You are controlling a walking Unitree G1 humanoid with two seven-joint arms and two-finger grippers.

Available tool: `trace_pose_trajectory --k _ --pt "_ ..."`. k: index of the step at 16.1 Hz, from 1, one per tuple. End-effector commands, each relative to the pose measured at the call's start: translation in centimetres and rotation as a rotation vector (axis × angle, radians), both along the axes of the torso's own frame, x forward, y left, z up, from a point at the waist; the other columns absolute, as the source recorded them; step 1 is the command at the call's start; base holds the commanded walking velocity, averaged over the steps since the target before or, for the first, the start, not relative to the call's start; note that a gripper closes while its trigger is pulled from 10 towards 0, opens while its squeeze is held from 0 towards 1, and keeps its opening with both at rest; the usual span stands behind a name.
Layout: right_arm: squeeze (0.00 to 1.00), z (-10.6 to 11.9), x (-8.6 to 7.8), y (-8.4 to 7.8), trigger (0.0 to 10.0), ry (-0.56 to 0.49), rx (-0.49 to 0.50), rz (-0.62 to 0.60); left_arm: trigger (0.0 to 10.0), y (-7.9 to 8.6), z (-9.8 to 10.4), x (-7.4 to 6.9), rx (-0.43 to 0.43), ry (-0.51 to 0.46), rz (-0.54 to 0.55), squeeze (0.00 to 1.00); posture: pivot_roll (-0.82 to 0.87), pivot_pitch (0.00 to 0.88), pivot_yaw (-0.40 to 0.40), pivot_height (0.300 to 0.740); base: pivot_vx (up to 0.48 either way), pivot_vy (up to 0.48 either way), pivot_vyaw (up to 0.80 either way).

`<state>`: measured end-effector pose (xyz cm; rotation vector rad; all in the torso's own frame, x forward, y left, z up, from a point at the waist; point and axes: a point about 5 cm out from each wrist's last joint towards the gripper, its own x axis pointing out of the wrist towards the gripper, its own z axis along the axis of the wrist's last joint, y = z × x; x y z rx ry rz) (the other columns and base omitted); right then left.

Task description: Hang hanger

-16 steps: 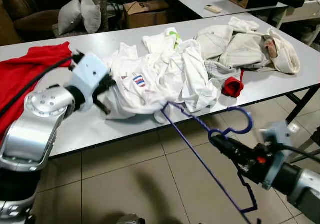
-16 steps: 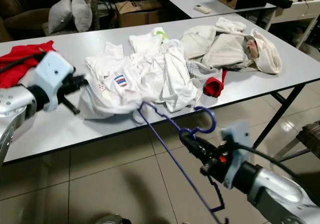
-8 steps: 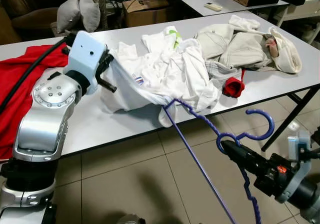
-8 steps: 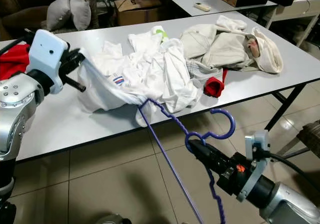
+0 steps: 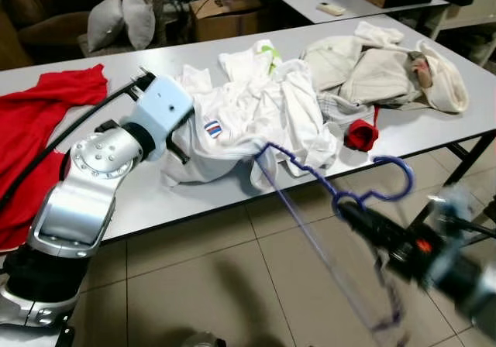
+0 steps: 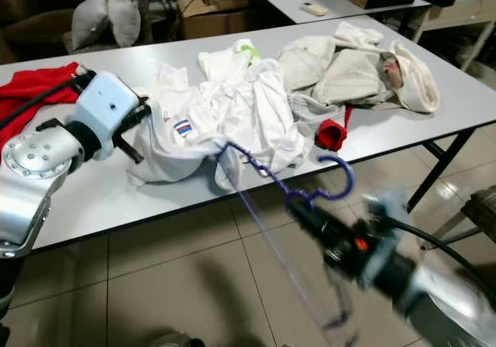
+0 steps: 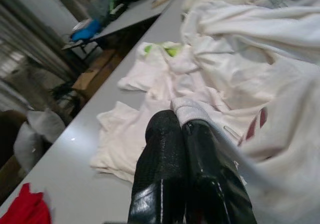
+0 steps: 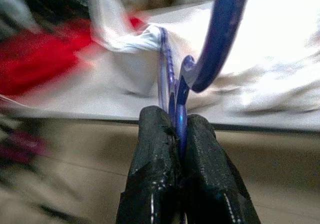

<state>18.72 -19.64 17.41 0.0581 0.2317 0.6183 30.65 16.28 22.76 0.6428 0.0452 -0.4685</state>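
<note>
Right claw (image 8: 175, 129) was clamped tight on the neck of the blue hanger (image 5: 372, 188), just under the hook, out over the tiled floor (image 5: 209, 277) in front of the surface (image 5: 132, 200). Hanger's far shoulder was poked into the edge of the white shirt (image 5: 256, 122) where it drooped off the surface edge; rest of the frame hung below the claw, blurred, so couldn't tell its exact pose.

Left claw (image 7: 182, 134) had its fingers pinched together on a fold of the same white shirt, looked like the collar or hem, holding it up a little off the surface.

Status as I read it: hanger was gripped and one end started into the garment, shirt held for it. Other shoulder wasn't in, shirt mostly lay bunched on the surface among other white clothes. No rail or hook to hang on could be made out. So early-to-mid: threading unfinished, actual hanging not begun.

Also there: red cloth (image 5: 39, 122) at the robot's left, beige garments (image 5: 380, 68) and a small red item (image 5: 360, 135) to its right.
</note>
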Motion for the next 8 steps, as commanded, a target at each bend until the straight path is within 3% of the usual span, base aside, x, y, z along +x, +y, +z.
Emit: trace_pose_trajectory --k 1,2,3,4,6,8 --pt "0.00 0.3 1.0 -0.5 10.0 -0.119 -0.183 -0.075 0.0 -0.2 -0.6 -0.2 0.027 0.023 -0.024 0.00 -0.03 0.016 0.065 0.740 0.000 0.000 0.00" --pt "0.00 0.4 1.1 -0.1 10.0 -0.153 -0.283 -0.014 0.0 -0.2 -0.6 -0.2 0.035 0.019 -0.027 0.00 -0.03 0.016 0.068 0.740 0.000 0.000 0.00" --pt "0.00 -0.4 0.5 0.9 10.0 -0.091 -0.344 0.105 0.0 -0.3 -0.2 0.1 0.022 -0.008 -0.015 0.00 -0.03 0.016 0.067 0.740 0.000 0.000 0.00" --pt "0.00 -0.8 -0.3 1.9 10.0 0.003 -0.213 0.157 0.0 -0.5 0.7 0.6 0.002 -0.057 -0.008 0.00 -0.03 0.016 0.065 0.740 0.000 0.000 0.00" --pt "0.00 -0.9 -1.3 2.8 10.0 0.097 -0.067 0.239 0.0 -1.5 2.0 1.1 -0.043 -0.117 -0.052 0.00 -0.03 0.017 0.066 0.740 0.000 0.000 0.00" --pt "0.00 -1.5 -2.7 3.3 10.0 0.211 0.061 0.410 0.0 -4.7 3.2 1.3 -0.096 -0.141 -0.222 0.00 -0.03 0.016 0.071 0.740 0.000 0.000 0.00"
